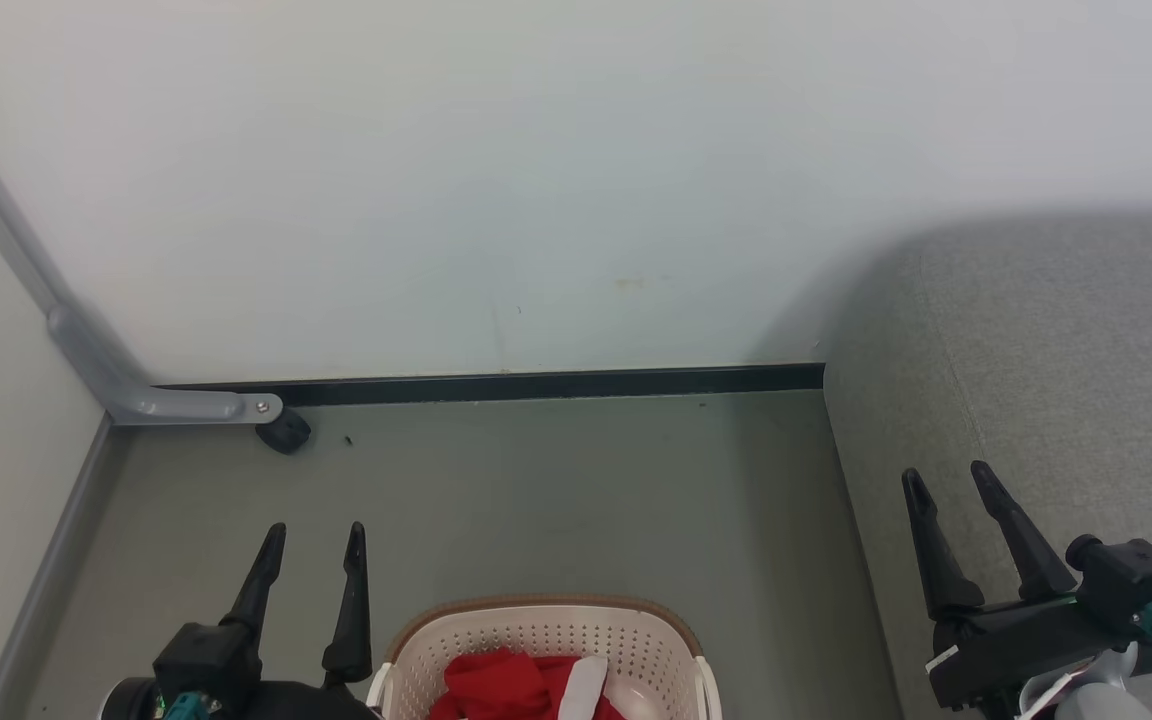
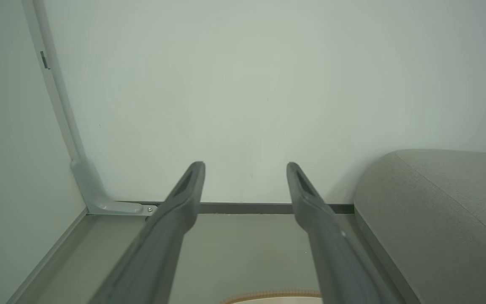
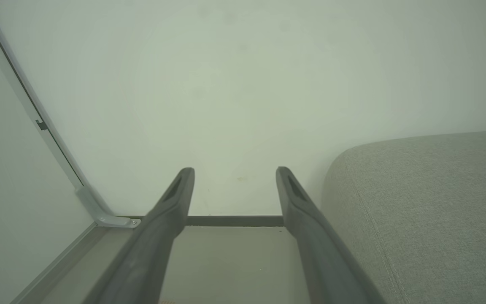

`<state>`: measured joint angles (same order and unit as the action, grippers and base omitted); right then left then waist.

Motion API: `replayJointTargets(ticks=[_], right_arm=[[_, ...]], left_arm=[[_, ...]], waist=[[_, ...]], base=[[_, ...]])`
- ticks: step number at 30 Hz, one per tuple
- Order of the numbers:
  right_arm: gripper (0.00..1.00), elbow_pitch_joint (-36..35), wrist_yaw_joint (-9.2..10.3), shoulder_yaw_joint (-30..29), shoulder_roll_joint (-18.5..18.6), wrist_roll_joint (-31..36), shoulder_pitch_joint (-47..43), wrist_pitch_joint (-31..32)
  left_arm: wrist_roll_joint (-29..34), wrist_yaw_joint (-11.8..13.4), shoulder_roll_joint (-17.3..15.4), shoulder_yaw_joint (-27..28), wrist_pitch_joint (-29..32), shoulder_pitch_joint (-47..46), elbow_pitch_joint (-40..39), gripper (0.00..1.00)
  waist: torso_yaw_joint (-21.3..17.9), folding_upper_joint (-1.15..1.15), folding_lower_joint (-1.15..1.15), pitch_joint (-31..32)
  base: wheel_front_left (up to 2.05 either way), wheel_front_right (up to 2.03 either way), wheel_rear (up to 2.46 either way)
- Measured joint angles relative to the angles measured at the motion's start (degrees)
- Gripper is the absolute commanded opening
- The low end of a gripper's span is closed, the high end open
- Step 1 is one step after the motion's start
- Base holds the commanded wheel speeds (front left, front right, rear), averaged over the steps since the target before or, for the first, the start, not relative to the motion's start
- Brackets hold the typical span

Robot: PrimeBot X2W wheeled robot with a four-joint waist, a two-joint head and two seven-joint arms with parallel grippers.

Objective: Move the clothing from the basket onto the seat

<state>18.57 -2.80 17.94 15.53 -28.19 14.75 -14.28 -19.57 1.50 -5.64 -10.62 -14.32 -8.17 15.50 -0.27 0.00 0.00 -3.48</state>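
The cream basket with a tan rim stands on the floor at the bottom middle of the head view; its rim also peeks into the left wrist view. Red clothing with a white band lies inside it. The grey seat fills the right side, also seen as seat and seat. My left gripper is open just left of the basket, fingers empty, and shows again as left gripper. My right gripper is open over the seat's front edge, also right gripper.
A pale wall with a dark skirting strip closes off the back. A grey metal bracket with a black caster sits in the left corner beside a side panel. Grey floor lies between basket and wall.
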Motion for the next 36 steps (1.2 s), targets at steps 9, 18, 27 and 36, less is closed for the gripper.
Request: replayJointTargets(ticks=[9, 18, 27, 36], right_arm=[[1.00, 0.08, -0.25, -0.68, -0.02, 0.53, 0.25, 0.00], [1.00, 0.13, -0.75, -1.26, -0.44, 1.36, 2.01, 0.00], [1.00, -0.18, -1.23, -2.32, -0.87, 1.51, 3.79, 0.00], [1.00, -0.90, -1.77, -2.78, -1.55, 2.00, 6.84, 0.00]], left_arm=[[0.01, -0.07, 0.37, -0.09, 0.00, -1.15, 0.24, 1.00], [0.01, -0.58, 0.70, -0.70, 0.00, -3.02, 1.82, 1.00], [0.09, -1.53, 1.18, -1.38, 0.00, -5.62, 4.64, 1.00], [-0.09, -2.11, 1.82, -2.40, 0.01, -8.48, 9.33, 1.00]], waist=[[-0.53, 0.00, 0.00, -2.77], [-1.58, 0.00, 0.00, -6.24], [-2.58, 0.00, 0.00, -10.40], [-3.62, 0.00, 0.01, -15.11]], base=[[0.00, 0.00, 0.00], [0.00, 0.00, 0.00], [0.00, 0.00, 0.00], [0.00, 0.00, 0.00]])
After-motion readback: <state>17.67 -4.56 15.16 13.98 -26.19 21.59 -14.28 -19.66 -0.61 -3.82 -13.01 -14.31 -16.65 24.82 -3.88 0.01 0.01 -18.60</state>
